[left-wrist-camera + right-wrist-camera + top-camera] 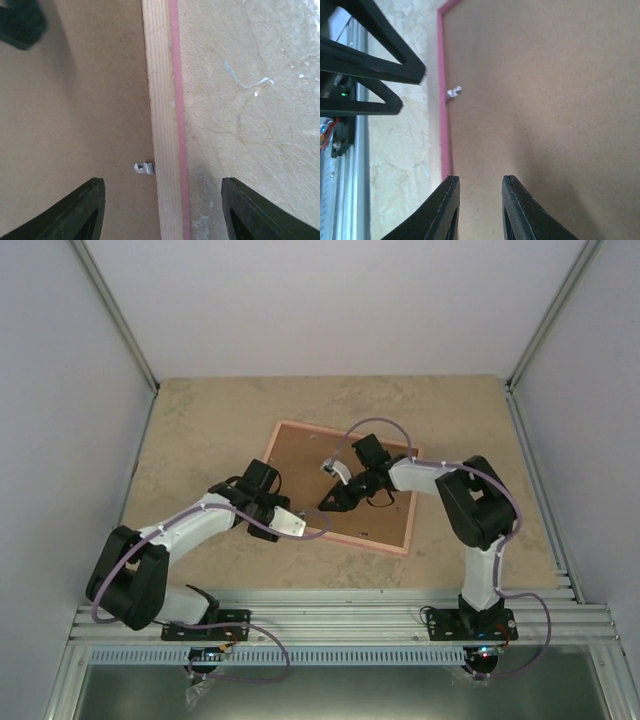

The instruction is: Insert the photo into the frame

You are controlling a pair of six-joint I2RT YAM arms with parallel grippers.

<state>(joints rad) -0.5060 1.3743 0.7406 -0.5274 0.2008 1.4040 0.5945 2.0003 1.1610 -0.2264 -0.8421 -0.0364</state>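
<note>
The frame [370, 543] lies face down on the table, with a brown backing board [310, 465] filling it. The photo is hidden. My left gripper [296, 524] is at the frame's near edge. In the left wrist view it [162, 182] is open, and its fingers straddle the pale wooden rail [162, 100] just short of a small metal clip [144, 167]. My right gripper [328, 504] hovers over the board near that same edge. In the right wrist view it [479, 179] is narrowly open with nothing between its fingers, beside the pink rim [444, 125] and the clip [454, 92].
The beige table [200, 430] is walled in by white panels on three sides. A metal rail [340, 615] carrying both arm bases runs along the near edge. The left gripper's fingers [370, 50] are at the upper left of the right wrist view.
</note>
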